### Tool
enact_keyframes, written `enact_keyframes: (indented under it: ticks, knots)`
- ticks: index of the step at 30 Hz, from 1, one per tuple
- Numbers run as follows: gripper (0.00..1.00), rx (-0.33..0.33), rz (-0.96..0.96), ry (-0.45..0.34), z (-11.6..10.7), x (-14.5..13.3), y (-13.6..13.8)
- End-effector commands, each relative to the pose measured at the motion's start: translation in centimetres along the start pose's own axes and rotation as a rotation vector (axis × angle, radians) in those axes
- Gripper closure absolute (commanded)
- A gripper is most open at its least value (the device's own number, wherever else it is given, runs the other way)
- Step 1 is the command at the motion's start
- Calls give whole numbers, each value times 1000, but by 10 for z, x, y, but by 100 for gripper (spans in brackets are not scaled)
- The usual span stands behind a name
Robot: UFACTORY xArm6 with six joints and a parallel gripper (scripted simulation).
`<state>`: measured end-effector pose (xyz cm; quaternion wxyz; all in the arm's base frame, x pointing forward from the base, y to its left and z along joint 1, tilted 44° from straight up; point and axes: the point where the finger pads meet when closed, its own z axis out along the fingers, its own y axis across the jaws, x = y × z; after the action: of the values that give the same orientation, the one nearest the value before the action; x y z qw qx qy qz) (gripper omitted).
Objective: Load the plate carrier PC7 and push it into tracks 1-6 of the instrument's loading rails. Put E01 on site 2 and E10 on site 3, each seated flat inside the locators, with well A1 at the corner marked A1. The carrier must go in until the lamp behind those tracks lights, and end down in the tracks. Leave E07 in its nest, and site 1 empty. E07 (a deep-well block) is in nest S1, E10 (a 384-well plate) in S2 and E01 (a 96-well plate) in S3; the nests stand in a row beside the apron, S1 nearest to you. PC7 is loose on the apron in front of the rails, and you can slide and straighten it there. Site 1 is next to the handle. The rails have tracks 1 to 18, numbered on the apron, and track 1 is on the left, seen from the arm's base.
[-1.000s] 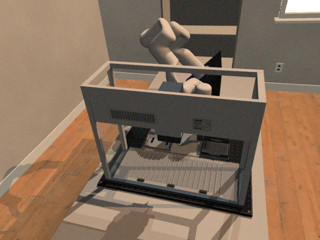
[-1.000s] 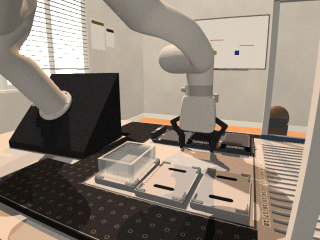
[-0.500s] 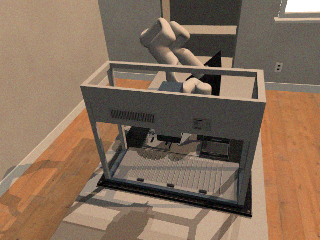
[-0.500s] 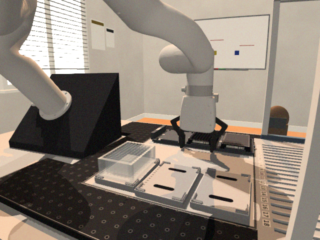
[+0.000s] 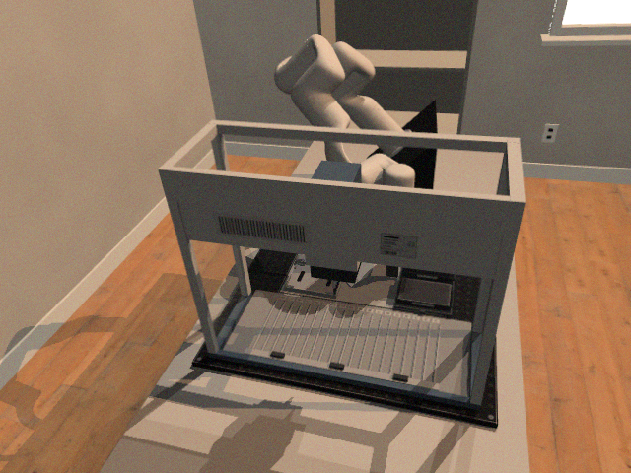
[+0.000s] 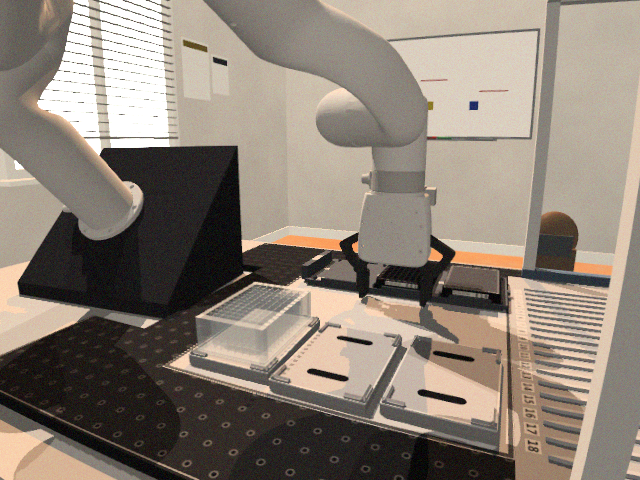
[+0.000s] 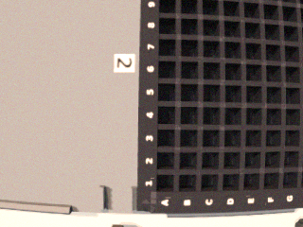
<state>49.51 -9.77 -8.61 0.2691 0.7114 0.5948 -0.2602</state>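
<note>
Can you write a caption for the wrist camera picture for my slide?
Close above a black well plate with white row and column labels, beside a white tag reading 2.
</note>
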Motion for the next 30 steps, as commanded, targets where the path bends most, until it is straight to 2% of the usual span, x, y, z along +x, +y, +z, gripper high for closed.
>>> enact_keyframes:
  ticks: [1,10,30]
  knots:
    - [0,-3,1,1,-2,-1,1]
    - [0,-3,1,1,-2,-3,1]
    - [0,-3,1,2,-32,-3,1]
